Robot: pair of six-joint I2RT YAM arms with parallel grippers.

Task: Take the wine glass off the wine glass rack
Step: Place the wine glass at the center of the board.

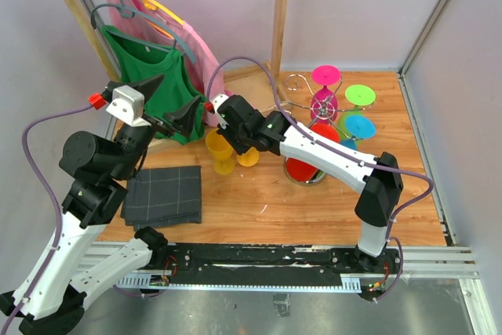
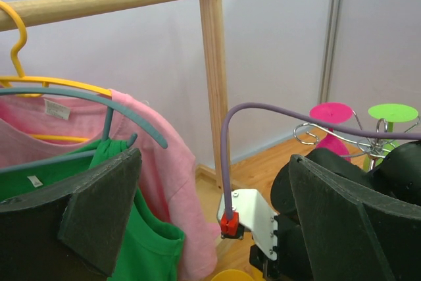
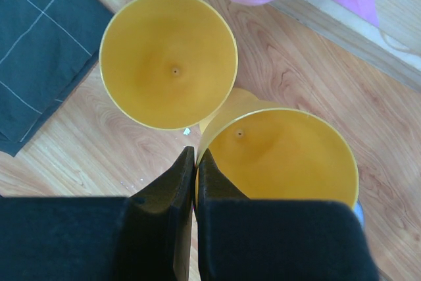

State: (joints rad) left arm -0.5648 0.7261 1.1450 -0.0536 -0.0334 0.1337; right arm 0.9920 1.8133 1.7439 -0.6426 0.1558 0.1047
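wine glass (image 3: 279, 156) is sitting off the wine glass rack (image 1: 296, 84), to the rack's left over the table (image 1: 267, 202), right beside a second yellow glass (image 3: 168, 60). Can't tell if its foot is touching the wood. Right gripper (image 3: 195, 156) is pinching its near rim, fingers almost closed on the thin wall. Pink, green, blue and red glasses are hanging on the rack. Left gripper (image 1: 169, 100) is hovering spread wide and holding nothing, facing the shirts on the wooden clothes rack (image 1: 280, 13).
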